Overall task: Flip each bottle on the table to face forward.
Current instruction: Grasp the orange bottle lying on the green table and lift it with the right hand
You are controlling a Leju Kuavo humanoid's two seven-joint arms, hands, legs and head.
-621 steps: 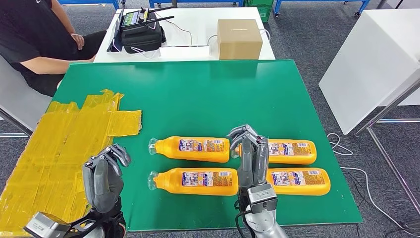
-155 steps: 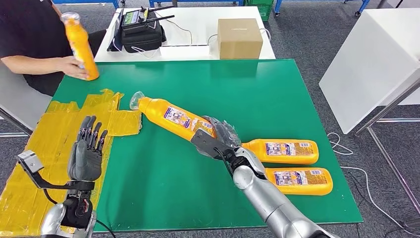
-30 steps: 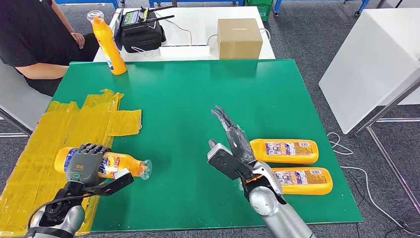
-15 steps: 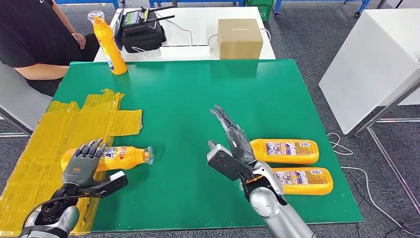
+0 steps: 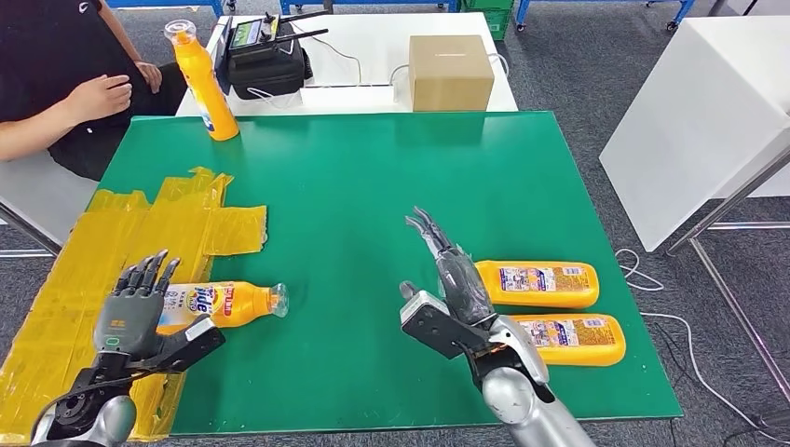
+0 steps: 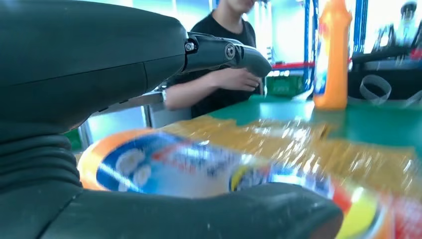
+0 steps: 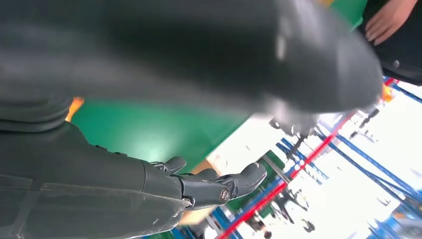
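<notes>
An orange bottle (image 5: pixel 224 303) lies on its side at the near left, half on the yellow tape (image 5: pixel 112 242), cap pointing right. My left hand (image 5: pixel 130 312) hovers open just behind its base, fingers spread, not touching. In the left wrist view the same bottle (image 6: pixel 199 164) is a blur between thumb and fingers (image 6: pixel 224 50). My right hand (image 5: pixel 456 289) is open with straight fingers, beside two more orange bottles (image 5: pixel 540 284) (image 5: pixel 573 338) lying label-up at the near right. A further bottle (image 5: pixel 200 84) stands upright at the far left corner.
A person sits at the far left with a raised hand (image 5: pixel 98 93). Beyond the green table (image 5: pixel 373 186) stand a cardboard box (image 5: pixel 450 73) and a black bag (image 5: pixel 268 60) on a white desk. A white panel (image 5: pixel 699 112) stands to the right.
My left hand has let go of the lying bottle and drawn back toward me. The right hand drifted slightly nearer. The person's hand has lifted.
</notes>
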